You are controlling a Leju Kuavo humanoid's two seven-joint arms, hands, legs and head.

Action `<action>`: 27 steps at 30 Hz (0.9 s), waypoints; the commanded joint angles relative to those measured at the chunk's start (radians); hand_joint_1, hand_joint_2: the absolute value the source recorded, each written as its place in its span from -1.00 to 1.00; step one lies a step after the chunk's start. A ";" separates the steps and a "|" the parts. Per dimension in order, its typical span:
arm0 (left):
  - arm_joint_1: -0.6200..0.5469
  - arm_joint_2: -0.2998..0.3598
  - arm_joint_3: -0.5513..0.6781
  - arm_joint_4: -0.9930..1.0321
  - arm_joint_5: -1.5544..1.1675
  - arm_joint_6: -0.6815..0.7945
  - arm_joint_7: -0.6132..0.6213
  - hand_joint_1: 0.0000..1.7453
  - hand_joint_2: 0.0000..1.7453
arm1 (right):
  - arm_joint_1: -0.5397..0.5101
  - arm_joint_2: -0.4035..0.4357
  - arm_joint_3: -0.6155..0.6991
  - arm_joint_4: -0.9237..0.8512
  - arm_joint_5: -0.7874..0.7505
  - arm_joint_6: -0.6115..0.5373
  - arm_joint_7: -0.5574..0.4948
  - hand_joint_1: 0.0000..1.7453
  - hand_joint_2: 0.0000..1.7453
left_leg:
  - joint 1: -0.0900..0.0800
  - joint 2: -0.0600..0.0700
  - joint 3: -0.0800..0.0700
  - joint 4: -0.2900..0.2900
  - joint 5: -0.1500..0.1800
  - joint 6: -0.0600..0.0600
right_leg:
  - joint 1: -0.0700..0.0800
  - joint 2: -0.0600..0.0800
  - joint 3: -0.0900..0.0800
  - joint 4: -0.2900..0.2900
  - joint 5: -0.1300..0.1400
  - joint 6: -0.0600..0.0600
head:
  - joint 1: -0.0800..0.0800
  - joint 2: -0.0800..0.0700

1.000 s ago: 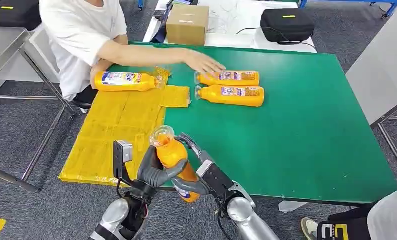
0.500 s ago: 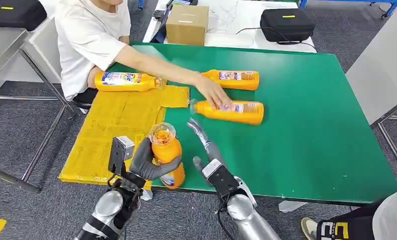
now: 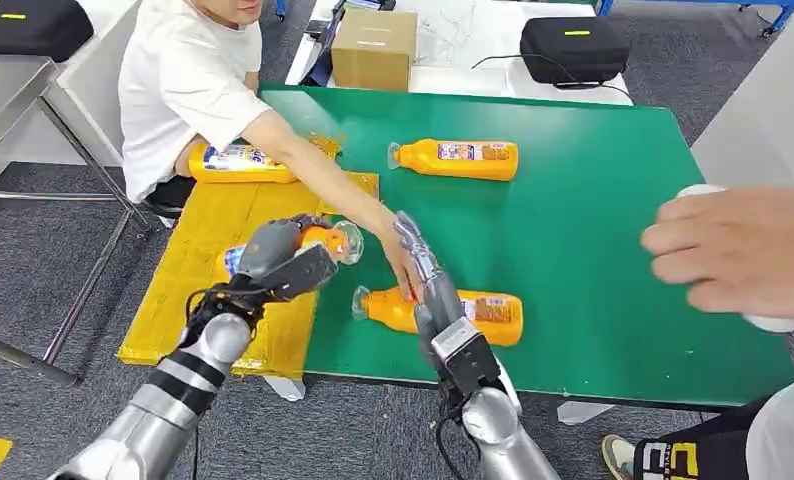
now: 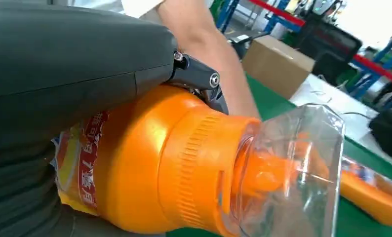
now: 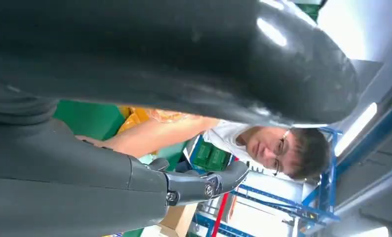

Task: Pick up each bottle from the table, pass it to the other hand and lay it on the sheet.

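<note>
Over the yellow sheet (image 3: 208, 270), in the head view, the left hand (image 3: 273, 262) holds an orange bottle (image 3: 318, 240) almost flat, its clear cap pointing toward the green counter (image 3: 613, 250). The step in hand seems to be the laying down, so the hand should go lower until the bottle body touches the sheet, and loosen only then, because a round bottle can roll. It is better to place it apart from the first bottle (image 3: 241, 163), which already lies at the far end of the sheet. The right hand (image 3: 428, 285) stands upright with its fingers spread and holds nothing; a person's hand (image 3: 401, 268) is just beside it, over a bottle (image 3: 441, 310) lying on the counter near the front edge, so this hand should wait. One more bottle (image 3: 455, 159) lies farther back. From the left wrist, the grey thumb and dark fingers (image 4: 199, 81) wrap the bottle (image 4: 164, 163) near its shoulder, a firm hold. From the right wrist, the fingers (image 5: 204, 185) are extended, with nothing between them.
</note>
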 commanded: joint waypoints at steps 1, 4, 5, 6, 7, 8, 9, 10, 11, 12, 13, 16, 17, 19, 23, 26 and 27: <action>-0.095 0.007 0.003 0.154 -0.002 -0.011 0.002 1.00 1.00 | -0.009 -0.007 -0.028 -0.008 -0.005 0.006 -0.001 -1.00 -1.00 | 0.001 -0.001 0.004 0.000 -0.002 -0.002 | 0.001 -0.001 0.004 0.000 -0.002 -0.002 | 0.000 0.000; -0.095 0.007 0.003 0.154 -0.002 -0.011 0.002 1.00 1.00 | -0.009 -0.007 -0.028 -0.008 -0.005 0.006 -0.001 -1.00 -1.00 | 0.002 -0.001 0.003 0.000 -0.002 -0.002 | 0.002 -0.001 0.004 0.000 -0.002 -0.002 | 0.000 0.000; -0.095 0.007 0.003 0.154 -0.002 -0.011 0.002 1.00 1.00 | -0.009 -0.007 -0.028 -0.008 -0.005 0.006 -0.001 -1.00 -1.00 | 0.001 0.000 0.002 0.000 -0.001 -0.001 | 0.001 0.000 0.002 0.000 -0.001 -0.002 | 0.000 0.000; -0.098 0.010 -0.006 0.156 -0.015 -0.016 0.008 1.00 1.00 | -0.009 -0.006 -0.030 -0.007 -0.007 0.006 -0.002 -1.00 -1.00 | 0.001 0.000 0.001 0.000 -0.001 -0.001 | 0.001 0.000 0.002 0.000 -0.001 -0.001 | 0.000 0.000; -0.102 0.012 -0.011 0.160 -0.022 -0.022 0.011 1.00 1.00 | -0.008 -0.006 -0.033 -0.007 -0.008 0.004 -0.002 -1.00 -1.00 | 0.002 0.000 0.003 0.000 -0.001 -0.002 | 0.002 -0.001 0.004 0.000 -0.001 -0.002 | 0.000 0.000; -0.105 0.012 -0.011 0.161 -0.022 -0.023 0.011 1.00 1.00 | -0.007 -0.007 -0.035 -0.007 -0.009 0.004 -0.003 -1.00 -1.00 | 0.001 0.000 0.002 0.000 -0.001 -0.002 | 0.001 -0.001 0.003 0.000 -0.001 -0.002 | 0.000 0.000; -0.108 0.011 -0.008 0.166 -0.021 -0.025 0.010 1.00 1.00 | -0.005 -0.007 -0.038 -0.007 -0.011 0.004 -0.003 -1.00 -1.00 | 0.001 -0.001 0.001 0.000 -0.001 -0.001 | 0.001 -0.001 0.002 0.000 -0.001 -0.002 | 0.000 0.000; -0.129 0.022 -0.032 0.193 -0.056 -0.045 0.030 1.00 1.00 | -0.002 -0.004 -0.046 -0.005 -0.014 0.004 -0.004 -1.00 -1.00 | 0.001 -0.001 0.000 0.000 0.000 -0.001 | 0.001 -0.001 0.001 0.000 -0.001 -0.001 | 0.000 0.000; -0.153 0.037 -0.057 0.223 -0.107 -0.049 0.061 1.00 1.00 | 0.002 0.000 -0.053 -0.003 -0.018 0.002 -0.004 -1.00 -1.00 | 0.001 -0.001 0.002 0.001 -0.001 -0.002 | 0.001 -0.002 0.003 0.000 -0.001 -0.002 | 0.000 0.000; -0.174 0.043 -0.063 0.253 -0.130 -0.054 0.071 1.00 1.00 | 0.005 0.003 -0.058 -0.002 -0.023 0.005 -0.005 -1.00 -1.00 | 0.001 -0.001 0.001 0.001 -0.001 -0.002 | 0.001 -0.001 0.002 0.000 -0.001 -0.002 | 0.000 0.000; -0.204 0.044 -0.070 0.305 -0.158 -0.058 0.091 1.00 1.00 | 0.007 0.005 -0.060 -0.001 -0.028 0.008 -0.006 -1.00 -1.00 | 0.001 -0.001 0.001 0.000 -0.001 -0.002 | 0.001 -0.002 0.002 0.000 -0.001 -0.002 | 0.000 0.000; -0.303 0.039 -0.076 0.490 -0.219 -0.079 0.122 1.00 1.00 | 0.006 0.010 -0.060 0.005 -0.036 0.016 -0.011 -1.00 -1.00 | 0.002 -0.002 0.002 0.001 -0.001 -0.002 | 0.002 -0.002 0.003 0.000 -0.002 -0.003 | 0.000 0.000; -0.327 0.037 -0.083 0.541 -0.245 -0.077 0.143 1.00 1.00 | 0.004 0.012 -0.059 0.009 -0.037 0.017 -0.012 -1.00 -1.00 | 0.002 -0.001 0.001 0.001 -0.001 -0.002 | 0.002 -0.002 0.002 0.000 -0.001 -0.002 | 0.000 0.000; -0.358 0.032 -0.074 0.627 -0.267 -0.092 0.176 1.00 1.00 | -0.003 0.017 -0.056 0.028 -0.042 0.020 -0.013 -1.00 -1.00 | 0.002 -0.001 0.002 0.001 -0.001 -0.002 | 0.002 -0.002 0.003 0.000 -0.001 -0.002 | 0.000 0.000; -0.372 0.034 -0.080 0.727 -0.313 -0.166 0.249 1.00 1.00 | -0.018 0.026 -0.043 0.061 -0.049 0.027 -0.013 -1.00 -1.00 | 0.001 0.001 0.002 0.000 -0.001 -0.002 | 0.001 0.001 0.002 0.000 -0.001 -0.002 | 0.000 0.000; -0.340 0.018 -0.086 0.736 -0.330 -0.154 0.253 1.00 1.00 | -0.032 0.034 -0.036 0.097 -0.057 0.028 -0.018 -1.00 -1.00 | 0.002 0.002 0.006 -0.001 -0.002 -0.002 | 0.002 0.002 0.006 -0.001 -0.001 -0.002 | 0.000 0.000; -0.338 0.014 -0.086 0.735 -0.331 -0.153 0.253 1.00 1.00 | -0.031 0.034 -0.035 0.098 -0.058 0.028 -0.018 -1.00 -1.00 | 0.001 0.002 0.004 -0.001 -0.001 -0.002 | 0.001 0.002 0.004 -0.001 -0.001 -0.002 | 0.000 0.000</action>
